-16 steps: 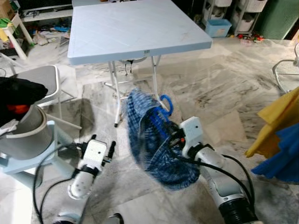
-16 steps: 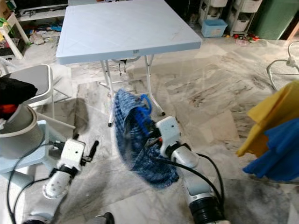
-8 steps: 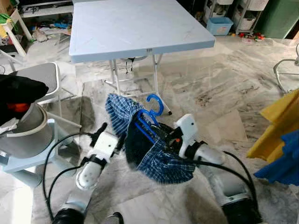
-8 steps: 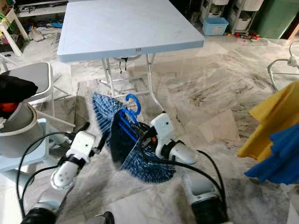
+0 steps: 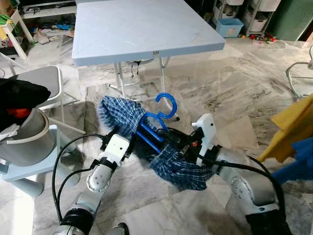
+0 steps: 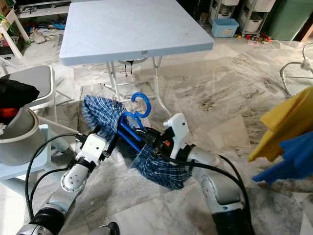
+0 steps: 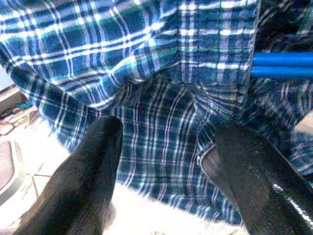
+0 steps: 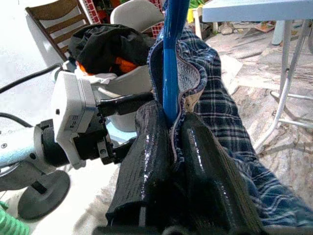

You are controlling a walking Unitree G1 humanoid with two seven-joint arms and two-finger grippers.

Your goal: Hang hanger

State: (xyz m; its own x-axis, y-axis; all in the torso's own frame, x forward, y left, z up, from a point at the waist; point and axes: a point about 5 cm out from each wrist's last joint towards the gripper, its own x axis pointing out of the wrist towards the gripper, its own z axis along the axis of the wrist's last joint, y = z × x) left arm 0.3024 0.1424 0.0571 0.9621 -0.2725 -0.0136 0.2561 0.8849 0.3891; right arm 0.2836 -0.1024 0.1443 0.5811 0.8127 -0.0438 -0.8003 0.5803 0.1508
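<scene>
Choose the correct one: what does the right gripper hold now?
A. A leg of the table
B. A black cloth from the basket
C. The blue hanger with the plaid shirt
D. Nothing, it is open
C: the right gripper is shut on the blue hanger, with the plaid shirt draped over it.

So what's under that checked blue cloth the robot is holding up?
A blue hanger: its hook and some bars poke out of the plaid cloth. The right gripper pinches hanger and cloth together. The rest of the hanger is covered.

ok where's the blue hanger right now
In the left eye view the blue hanger is low in the middle, clamped with the plaid cloth in the right gripper, its hook up just before the folding table.
</scene>
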